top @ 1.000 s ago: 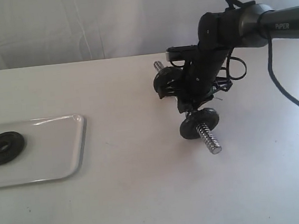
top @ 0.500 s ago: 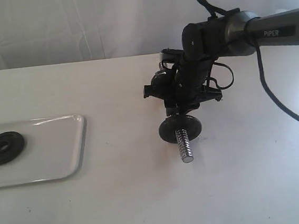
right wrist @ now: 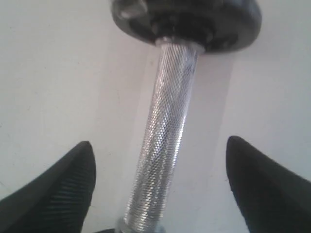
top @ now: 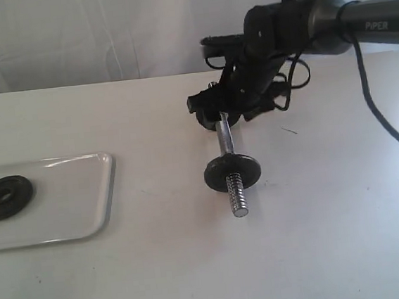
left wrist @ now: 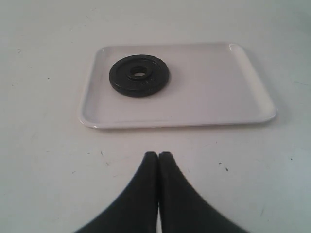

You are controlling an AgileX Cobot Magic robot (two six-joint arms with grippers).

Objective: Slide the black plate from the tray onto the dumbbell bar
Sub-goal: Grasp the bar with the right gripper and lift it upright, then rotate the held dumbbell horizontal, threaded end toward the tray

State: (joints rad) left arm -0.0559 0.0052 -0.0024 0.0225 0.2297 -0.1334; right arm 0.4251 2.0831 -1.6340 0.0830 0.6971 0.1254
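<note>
The black plate point(top: 5, 198) lies flat at the left end of the white tray point(top: 84, 203); the left wrist view shows the black plate point(left wrist: 139, 75) and the tray point(left wrist: 218, 92) ahead of my left gripper point(left wrist: 158, 156). That gripper is shut, empty, and short of the tray. The dumbbell bar point(top: 225, 141) lies mid-table, a black disc point(top: 232, 171) near its threaded front end and another point(top: 210, 114) at the far end. My right gripper point(right wrist: 159, 148) is open, straddling the knurled dumbbell bar point(right wrist: 170, 111) without touching it.
The right arm point(top: 293, 24) and its cables hang over the far end of the bar. Bare white table point(top: 196, 263) lies between tray and bar and along the front. A white curtain point(top: 68, 35) closes the back.
The bar has swung left so its threaded end points to the front. The right gripper has drawn back and up toward the bar's far end, uncovering the shaft. Tray and plate have not moved.
</note>
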